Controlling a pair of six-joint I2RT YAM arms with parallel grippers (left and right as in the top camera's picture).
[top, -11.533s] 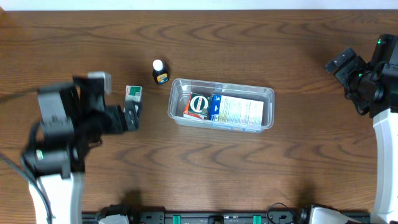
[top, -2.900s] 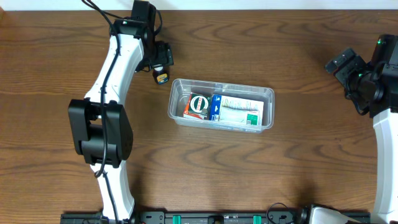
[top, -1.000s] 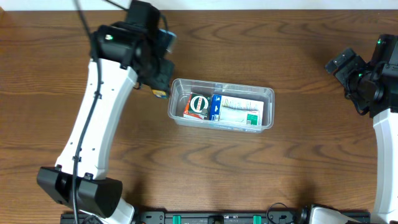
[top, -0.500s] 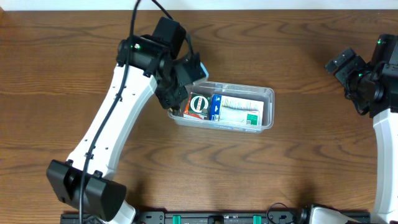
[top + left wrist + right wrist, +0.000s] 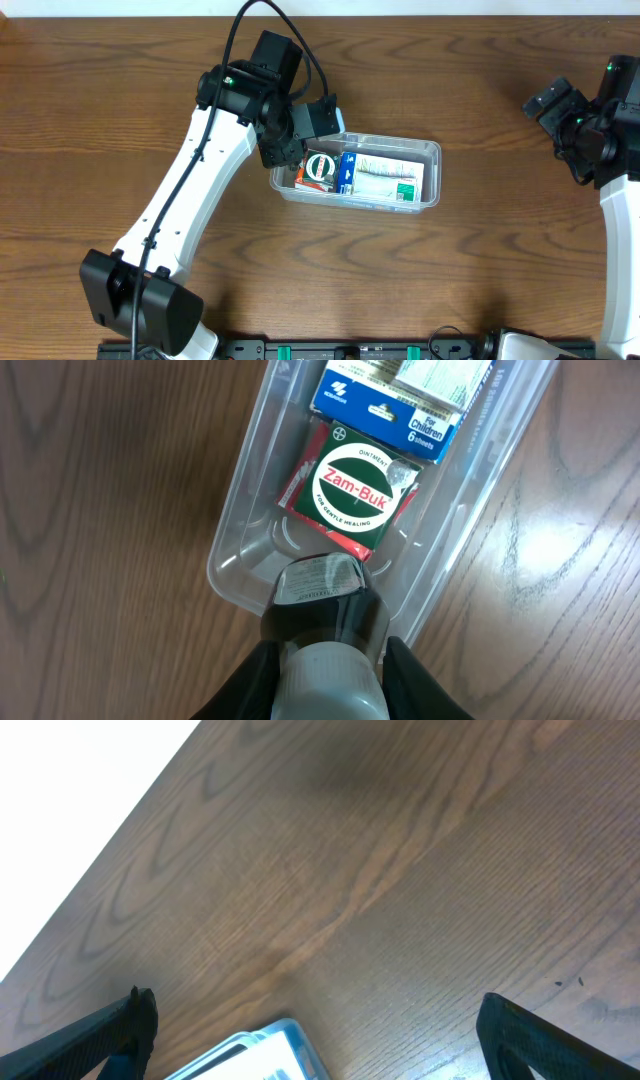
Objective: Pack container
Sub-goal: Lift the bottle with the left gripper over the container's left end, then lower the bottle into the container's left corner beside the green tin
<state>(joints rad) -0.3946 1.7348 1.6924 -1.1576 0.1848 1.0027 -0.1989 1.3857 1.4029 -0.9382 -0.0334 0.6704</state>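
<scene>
overhead: left arm (image 5: 190, 185) hides bottle (image 5: 322, 600) & container (image 5: 433, 172) corner.

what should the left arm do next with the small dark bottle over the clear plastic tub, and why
Probably lower it straight down. The left gripper is shut on the small dark white-capped bottle, which hangs over the bare end of the clear plastic rectangular tub, beside the red-and-green Zam-Buk box, so that gap looks free.
</scene>
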